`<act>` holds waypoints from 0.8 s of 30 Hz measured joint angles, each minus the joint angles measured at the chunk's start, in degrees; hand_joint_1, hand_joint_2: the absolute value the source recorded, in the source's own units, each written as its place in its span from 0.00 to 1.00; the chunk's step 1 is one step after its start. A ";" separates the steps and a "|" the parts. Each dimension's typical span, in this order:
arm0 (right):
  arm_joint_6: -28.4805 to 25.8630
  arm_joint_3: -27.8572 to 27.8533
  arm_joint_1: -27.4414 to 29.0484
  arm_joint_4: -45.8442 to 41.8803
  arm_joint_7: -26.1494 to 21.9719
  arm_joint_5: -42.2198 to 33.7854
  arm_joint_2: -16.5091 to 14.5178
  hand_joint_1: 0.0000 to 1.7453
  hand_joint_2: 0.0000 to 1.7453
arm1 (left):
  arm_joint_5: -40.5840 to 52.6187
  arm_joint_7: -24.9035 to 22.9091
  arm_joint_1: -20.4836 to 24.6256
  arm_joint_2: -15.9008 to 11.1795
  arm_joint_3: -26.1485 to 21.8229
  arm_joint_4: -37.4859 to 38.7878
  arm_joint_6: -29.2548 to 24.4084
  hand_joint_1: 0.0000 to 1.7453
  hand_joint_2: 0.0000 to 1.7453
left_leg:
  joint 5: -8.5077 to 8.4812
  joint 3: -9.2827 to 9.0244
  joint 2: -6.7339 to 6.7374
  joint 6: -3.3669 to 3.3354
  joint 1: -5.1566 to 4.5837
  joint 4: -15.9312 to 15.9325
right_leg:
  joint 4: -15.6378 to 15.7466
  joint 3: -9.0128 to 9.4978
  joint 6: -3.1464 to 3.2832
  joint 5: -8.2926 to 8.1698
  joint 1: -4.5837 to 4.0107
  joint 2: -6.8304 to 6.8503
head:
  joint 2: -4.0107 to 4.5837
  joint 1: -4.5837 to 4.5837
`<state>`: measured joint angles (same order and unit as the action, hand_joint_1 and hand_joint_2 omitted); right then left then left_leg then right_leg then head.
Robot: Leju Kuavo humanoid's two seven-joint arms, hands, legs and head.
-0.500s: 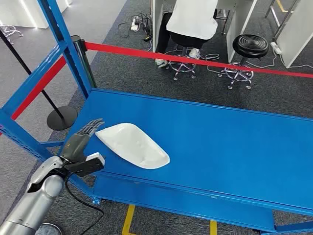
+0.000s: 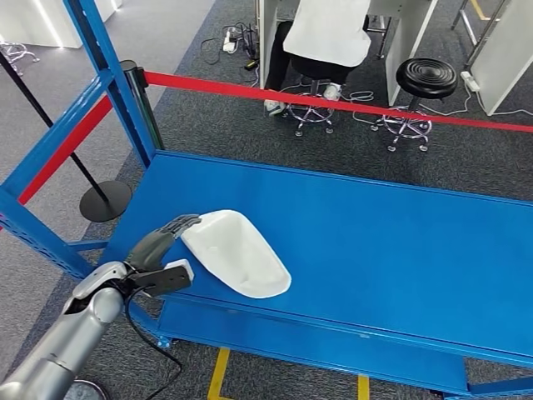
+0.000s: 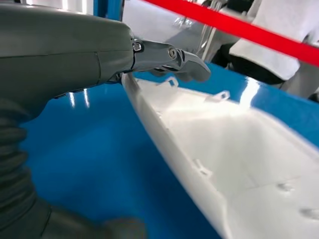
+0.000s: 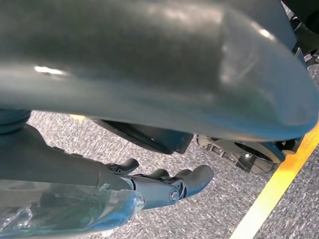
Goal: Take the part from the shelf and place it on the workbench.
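White moulded plastic part (image 2: 237,253), elongated shell w/ one pointed end and one rounded end, lies hollow side up on the blue metal shelf deck (image 2: 390,250), toward the deck's left-front area, long axis running diagonally. Small clips and ribs visible along its inner rim in left wrist view (image 3: 240,164). Left hand (image 2: 160,242) at the part's pointed end, silver arm coming in from lower left; dark fingers (image 2: 182,223) stretched fwd and close together, lying along/over the near rim of the part. Left wrist view: fingers (image 3: 177,57) extend straight over the rim edge, touching or nearly so; thumb position not clear, so cannot tell whether the part is actually gripped. Part looks to be tilted, its hand-side end lifted off the deck. Right hand (image 4: 165,186) hangs low over grey carpet (image 4: 211,214) beside a yellow floor line (image 4: 278,184); fingers loosely extended, slightly curled, apart, holding nothing. Background, head view: red barrier strap (image 2: 352,104) across behind the shelf, blue upright frame posts (image 2: 119,92) at left, black round stool (image 2: 427,79), a seated person in white top (image 2: 330,29) beyond the strap.
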<state>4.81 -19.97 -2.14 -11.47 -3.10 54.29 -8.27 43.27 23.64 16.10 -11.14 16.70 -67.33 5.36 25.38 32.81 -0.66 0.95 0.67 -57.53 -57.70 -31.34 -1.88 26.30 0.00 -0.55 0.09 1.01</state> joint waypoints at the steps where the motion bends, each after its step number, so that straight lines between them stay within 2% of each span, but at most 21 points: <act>1: 0.00 0.03 -0.01 0.00 0.01 0.08 -0.07 0.00 0.00 | -0.06 -0.08 0.52 0.22 0.09 1.20 -0.10 1.00 1.00 | 0.00 0.00 0.00 0.00 0.00 0.00 | 0.00 0.00 0.00 0.00 0.00 0.00 | 0.00 0.00; 9: -0.02 0.10 -0.02 0.00 0.20 0.30 -0.39 0.00 0.00 | -0.13 -0.10 3.68 1.44 0.17 8.20 -1.55 1.00 1.00 | -0.01 -0.02 0.00 0.00 0.00 0.00 | -0.01 0.05 0.00 0.00 0.00 0.01 | 0.00 0.00; 24: -0.04 0.04 -0.06 0.02 0.53 0.86 -0.76 0.00 0.00 | 0.99 0.38 4.97 2.79 0.19 11.87 -4.07 1.00 1.00 | -0.01 -0.07 -0.01 0.01 0.00 0.01 | -0.02 0.09 0.00 0.00 0.00 0.01 | 0.00 0.00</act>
<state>4.76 -19.93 -2.21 -11.46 -2.57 55.16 -9.03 44.26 24.02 21.07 -8.34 16.90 -55.46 1.29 25.37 32.74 -0.67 0.96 0.67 -57.52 -57.72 -31.25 -1.88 26.30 -0.01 -0.54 0.09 1.01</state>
